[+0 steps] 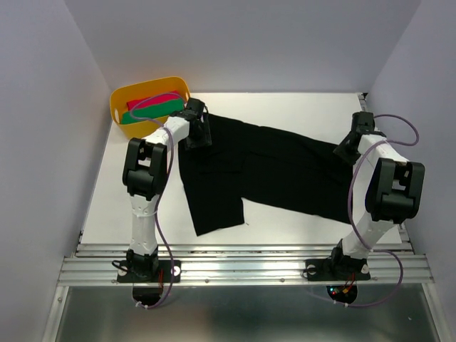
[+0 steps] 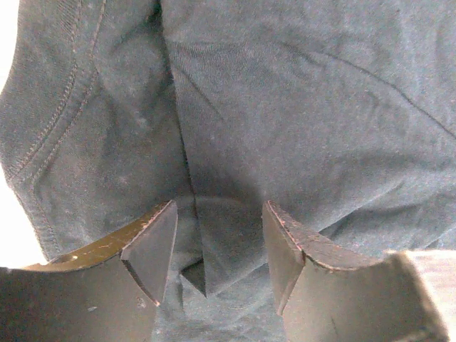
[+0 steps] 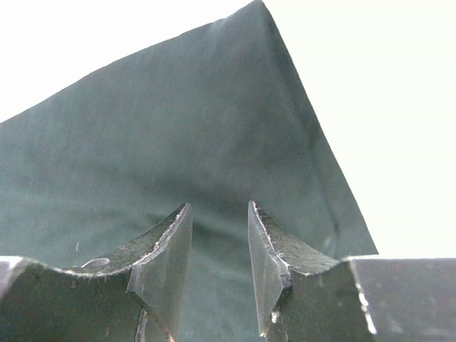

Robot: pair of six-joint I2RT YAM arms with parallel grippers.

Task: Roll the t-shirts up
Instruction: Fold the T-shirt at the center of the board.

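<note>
Top external: t-shirt [image 1: 285, 171] lies mid-frame — left gripper [image 1: 198, 135] at its upper-left corner, right gripper [image 1: 347, 151] at its right edge, both parted, clamping nothing.

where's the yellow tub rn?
Top view: the yellow tub sits at the far-left corner of the table, holding folded red and green cloth, just left of the black t-shirt.

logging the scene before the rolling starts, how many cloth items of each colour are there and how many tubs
black t-shirt: 1
pink-red cloth, in the tub: 1
green cloth, in the tub: 1
yellow tub: 1
total: 4
</note>
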